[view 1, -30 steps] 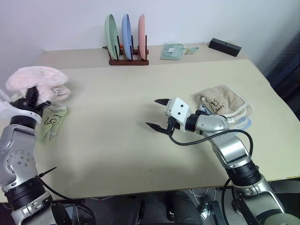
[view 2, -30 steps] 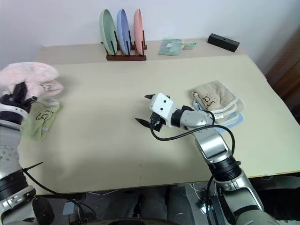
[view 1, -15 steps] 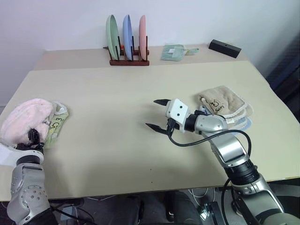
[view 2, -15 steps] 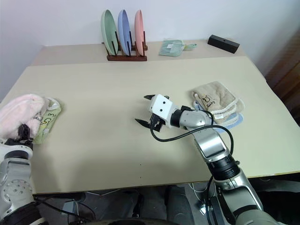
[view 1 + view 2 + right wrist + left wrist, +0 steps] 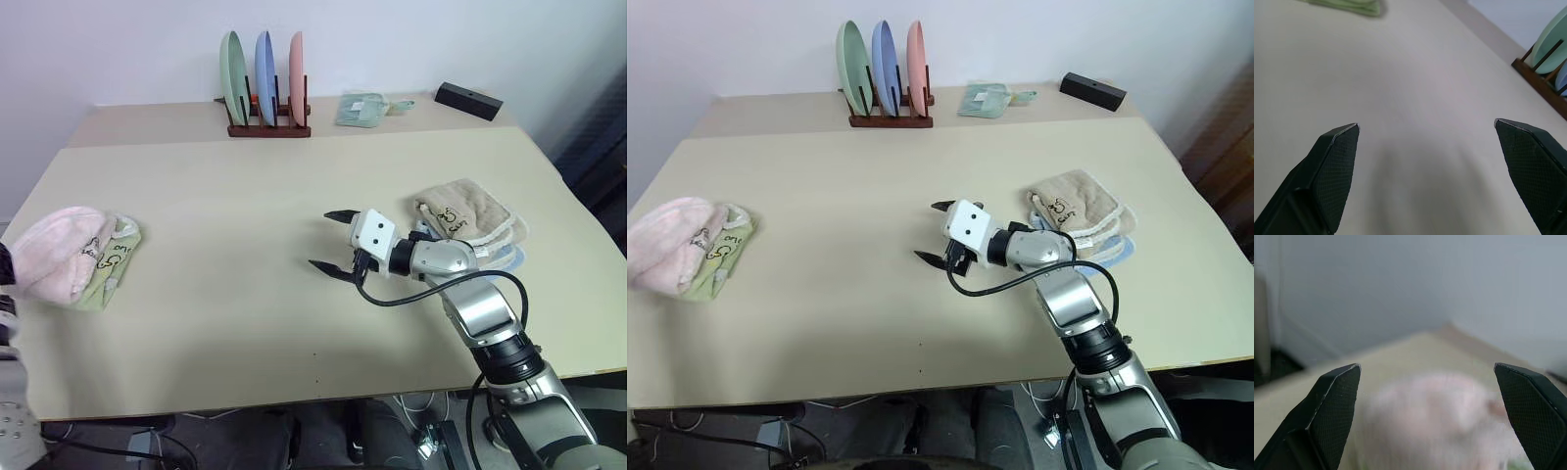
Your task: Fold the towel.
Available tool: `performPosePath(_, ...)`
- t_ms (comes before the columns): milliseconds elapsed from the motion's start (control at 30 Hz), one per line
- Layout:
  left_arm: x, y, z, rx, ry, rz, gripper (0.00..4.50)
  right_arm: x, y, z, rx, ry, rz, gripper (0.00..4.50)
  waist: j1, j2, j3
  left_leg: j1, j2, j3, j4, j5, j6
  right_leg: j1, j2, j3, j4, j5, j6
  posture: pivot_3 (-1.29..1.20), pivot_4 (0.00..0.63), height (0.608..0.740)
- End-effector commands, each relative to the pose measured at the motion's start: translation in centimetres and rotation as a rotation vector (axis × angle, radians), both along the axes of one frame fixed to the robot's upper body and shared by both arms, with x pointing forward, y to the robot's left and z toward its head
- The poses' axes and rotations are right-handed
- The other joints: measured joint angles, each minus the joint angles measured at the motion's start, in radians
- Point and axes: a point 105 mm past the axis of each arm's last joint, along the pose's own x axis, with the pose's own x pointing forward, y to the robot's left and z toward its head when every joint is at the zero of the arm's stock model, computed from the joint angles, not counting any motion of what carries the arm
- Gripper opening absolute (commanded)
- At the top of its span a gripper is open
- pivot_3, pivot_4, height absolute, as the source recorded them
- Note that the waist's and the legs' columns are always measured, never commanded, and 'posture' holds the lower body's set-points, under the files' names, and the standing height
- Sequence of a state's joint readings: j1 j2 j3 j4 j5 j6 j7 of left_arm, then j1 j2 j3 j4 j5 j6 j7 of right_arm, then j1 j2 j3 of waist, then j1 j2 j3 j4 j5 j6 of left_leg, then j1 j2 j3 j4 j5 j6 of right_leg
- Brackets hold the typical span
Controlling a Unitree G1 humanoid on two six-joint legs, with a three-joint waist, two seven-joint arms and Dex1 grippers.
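A pale pink towel (image 5: 59, 266) lies bunched in a soft mound at the far-left edge of the beige worktop (image 5: 245, 215), resting partly on a light green towel (image 5: 110, 272) whose printed corner pokes out on its right side. The left gripper (image 5: 1427, 382), seen through its wrist camera, has its two black fingers (image 5: 1334, 401) spread wide with nothing between them; the pink towel sits blurred just beyond the tips, and contact cannot be made out.

Near the middle of the worktop the right gripper (image 5: 333, 241) hovers just above the bare surface, its fingers likewise set wide apart and holding nothing. It points toward the left side of the scene, well apart from the pink towel.

Just to the right of that arm a beige tan towel (image 5: 468, 217) lies folded on top of a pale blue cloth (image 5: 502, 258) whose edge peeks out beneath it.

Along the far edge stands a dark wooden rack (image 5: 269, 125) holding three upright plates, green (image 5: 233, 76), blue (image 5: 265, 74) and pink (image 5: 297, 72). To its right lie a small folded mint cloth (image 5: 364, 108) and, farther right, a black box (image 5: 469, 99).
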State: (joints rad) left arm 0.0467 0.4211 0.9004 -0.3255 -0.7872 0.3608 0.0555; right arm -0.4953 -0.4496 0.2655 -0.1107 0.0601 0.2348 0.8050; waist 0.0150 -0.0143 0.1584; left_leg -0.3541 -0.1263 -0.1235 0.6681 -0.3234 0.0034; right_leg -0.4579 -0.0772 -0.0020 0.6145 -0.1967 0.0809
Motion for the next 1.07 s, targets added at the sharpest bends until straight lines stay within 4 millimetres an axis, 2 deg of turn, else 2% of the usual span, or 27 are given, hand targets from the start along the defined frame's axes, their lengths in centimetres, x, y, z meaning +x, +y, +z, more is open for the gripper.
performPosePath(33, 0.5, -0.9, 3.3, 0.145, -0.019, -0.050, 4.46, 0.8, -0.8, 1.7, 0.007, -0.067, -0.018, 4.50, -0.002, 0.000, 0.000, 0.000, 0.000, 0.000, 0.000, 0.000, 0.000, 0.000, 0.000, 0.000, 0.000, 0.000, 0.000, 0.00, 0.150, 0.740)
performPosePath(67, 1.8, -2.5, 3.7, 0.202, 0.015, -0.133, 4.46, 1.1, -1.2, 1.8, 0.008, -0.070, -0.036, 4.50, -0.002, 0.000, 0.000, 0.000, 0.000, 0.000, 0.000, 0.000, 0.000, 0.000, 0.000, 0.000, 0.000, 0.000, 0.000, 0.00, 0.150, 0.740)
performPosePath(100, 3.5, -4.9, 3.8, 0.287, 0.078, -0.248, 4.46, 1.6, -1.7, 1.9, 0.018, -0.069, -0.060, 4.50, 0.000, 0.000, 0.000, 0.000, 0.000, 0.000, 0.000, 0.000, 0.000, 0.000, 0.000, 0.000, 0.000, 0.000, 0.000, 0.00, 0.150, 0.740)
performPosePath(133, 5.3, -7.9, 3.2, 0.361, 0.143, -0.392, 4.46, 2.0, -2.1, 2.1, 0.036, -0.065, -0.090, 4.50, 0.003, 0.000, 0.000, 0.000, 0.000, 0.000, 0.000, 0.000, 0.000, 0.000, 0.000, 0.000, 0.000, 0.000, 0.000, 0.00, 0.150, 0.740)
performPosePath(200, 7.5, -13.0, 1.7, 0.488, 0.224, -0.619, 4.46, 2.6, -2.8, 2.3, 0.071, -0.051, -0.141, 4.50, 0.006, 0.001, 0.000, 0.000, -0.001, -0.001, 0.000, 0.000, 0.000, 0.001, -0.001, 0.000, 0.000, 0.000, 0.000, 0.00, 0.150, 0.740)
performPosePath(300, 9.0, -17.4, 0.4, 0.491, 0.219, -0.788, 4.46, 2.8, -4.3, 2.1, 0.099, -0.027, -0.193, 4.50, -0.004, 0.001, 0.000, 0.000, -0.001, 0.000, 0.000, 0.000, 0.001, 0.001, -0.001, 0.000, -0.001, 0.000, 0.000, 0.00, 0.150, 0.740)
performPosePath(367, 9.7, -19.6, -0.5, 0.506, 0.227, -0.865, 4.46, 2.7, -5.3, 1.9, 0.116, -0.011, -0.218, 4.50, -0.012, 0.001, 0.000, -0.001, 0.000, 0.001, -0.001, 0.000, 0.001, -0.002, 0.000, 0.000, -0.001, 0.000, 0.000, 0.00, 0.150, 0.740)
performPosePath(433, 9.9, -22.2, -3.2, 0.575, 0.305, -0.986, 4.46, 2.0, -7.3, 1.4, 0.149, 0.051, -0.256, 4.50, -0.016, 0.001, 0.000, -0.001, 0.001, 0.002, -0.003, 0.000, 0.001, -0.004, 0.000, 0.000, 0.000, 0.000, 0.000, 0.00, 0.150, 0.740)
performPosePath(467, 9.9, -22.8, -4.4, 0.576, 0.332, -1.027, 4.46, 1.4, -8.6, 0.8, 0.166, 0.100, -0.276, 4.50, -0.014, 0.002, 0.000, -0.001, 0.001, 0.002, -0.003, 0.000, 0.001, -0.004, 0.000, 0.000, 0.000, 0.000, 0.000, 0.00, 0.150, 0.740)
performPosePath(533, 10.0, -23.3, -5.4, 0.578, 0.348, -1.057, 4.46, 0.6, -10.2, 0.1, 0.186, 0.160, -0.299, 4.50, -0.010, 0.002, 0.000, -0.001, 0.001, 0.003, -0.003, -0.001, 0.001, -0.003, 0.000, 0.001, -0.001, 0.000, 0.000, 0.00, 0.150, 0.740)
performPosePath(667, 10.4, -23.1, -5.9, 0.578, 0.351, -1.053, 4.46, -0.2, -11.2, -0.8, 0.168, 0.170, -0.319, 4.50, -0.010, 0.002, 0.000, 0.000, 0.002, 0.005, -0.002, -0.001, 0.001, -0.003, 0.000, 0.001, 0.000, 0.001, -0.001, 0.00, 0.150, 0.740)
performPosePath(767, 10.5, -23.1, -6.1, 0.577, 0.355, -1.059, 4.46, -0.2, -11.5, -0.7, 0.183, 0.173, -0.331, 4.50, -0.005, 0.002, 0.000, 0.001, 0.002, 0.005, -0.002, 0.000, 0.000, -0.002, 0.000, 0.001, 0.001, 0.001, -0.001, 0.00, 0.150, 0.740)
performPosePath(1067, 10.2, -22.8, -6.9, 0.544, 0.366, -1.026, 4.46, 0.1, -10.7, -0.8, 0.196, 0.182, -0.314, 4.50, -0.001, 0.002, 0.000, 0.000, 0.002, 0.005, -0.001, 0.000, 0.001, -0.002, 0.000, 0.001, 0.000, 0.001, -0.001, 0.00, 0.150, 0.740)
